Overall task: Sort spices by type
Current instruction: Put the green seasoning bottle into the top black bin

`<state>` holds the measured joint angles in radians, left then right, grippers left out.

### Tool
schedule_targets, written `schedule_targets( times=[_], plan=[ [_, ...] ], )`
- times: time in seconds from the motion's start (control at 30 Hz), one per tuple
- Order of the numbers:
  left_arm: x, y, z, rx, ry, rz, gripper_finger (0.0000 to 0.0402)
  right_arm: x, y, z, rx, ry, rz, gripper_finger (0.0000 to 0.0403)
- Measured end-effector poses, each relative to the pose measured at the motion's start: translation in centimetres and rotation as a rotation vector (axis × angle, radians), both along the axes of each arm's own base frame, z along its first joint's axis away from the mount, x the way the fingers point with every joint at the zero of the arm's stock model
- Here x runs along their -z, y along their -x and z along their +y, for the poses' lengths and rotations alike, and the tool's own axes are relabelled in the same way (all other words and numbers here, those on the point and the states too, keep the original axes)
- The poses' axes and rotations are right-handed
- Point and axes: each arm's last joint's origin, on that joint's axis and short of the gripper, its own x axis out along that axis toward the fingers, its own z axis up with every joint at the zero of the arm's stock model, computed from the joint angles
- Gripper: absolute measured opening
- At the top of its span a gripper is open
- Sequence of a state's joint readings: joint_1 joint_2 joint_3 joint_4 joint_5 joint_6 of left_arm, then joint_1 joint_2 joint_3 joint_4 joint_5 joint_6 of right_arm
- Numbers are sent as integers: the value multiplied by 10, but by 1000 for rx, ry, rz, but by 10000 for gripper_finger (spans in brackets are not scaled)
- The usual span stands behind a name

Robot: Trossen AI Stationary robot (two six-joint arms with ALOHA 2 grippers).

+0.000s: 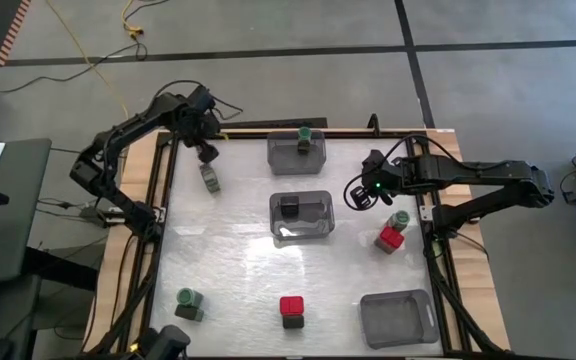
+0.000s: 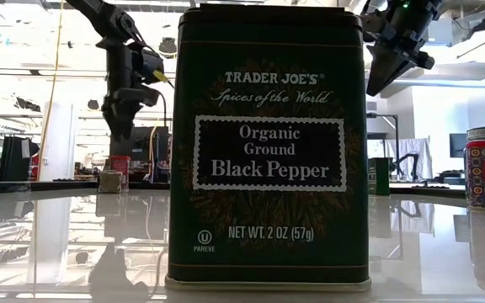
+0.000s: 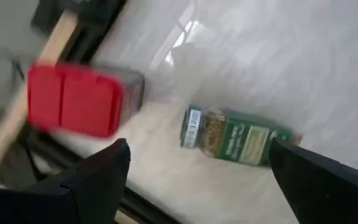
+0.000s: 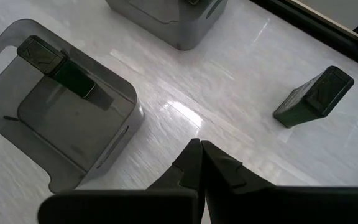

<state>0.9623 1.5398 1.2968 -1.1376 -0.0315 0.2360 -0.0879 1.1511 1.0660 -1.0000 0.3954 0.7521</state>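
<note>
Now, in the high view, your left gripper (image 1: pixel 208 153) hangs upper left with fingers spread just above a tipped green-labelled spice container; drop squarely and take it across its narrow body. Your right gripper (image 1: pixel 365 192), fingers pressed together, waits right of the middle bin (image 1: pixel 302 217). In the left wrist view, the container (image 3: pixel 235 135) lies on the surface between both fingers (image 3: pixel 98 180), uncontacted.
</note>
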Motion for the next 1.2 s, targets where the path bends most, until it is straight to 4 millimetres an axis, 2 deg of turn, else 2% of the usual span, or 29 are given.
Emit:
schedule_targets(
  times=[0.23,0.37,0.63,0.93,1.2],
  plan=[
    [3,-3,-6,-542,77,-84,366,0,0,0,0,0,0,36],
    [11,-7,-13,-697,123,-93,366,0,0,-2,7,0,0,36],
    [43,-14,-36,-895,132,-7,366,0,0,-2,3,3,1,36],
    [74,-23,-41,-1033,155,-140,366,-1,0,-7,-151,92,82,36],
    [101,-19,-55,-1151,143,-112,366,-1,3,-19,-211,144,151,36]
  ],
)
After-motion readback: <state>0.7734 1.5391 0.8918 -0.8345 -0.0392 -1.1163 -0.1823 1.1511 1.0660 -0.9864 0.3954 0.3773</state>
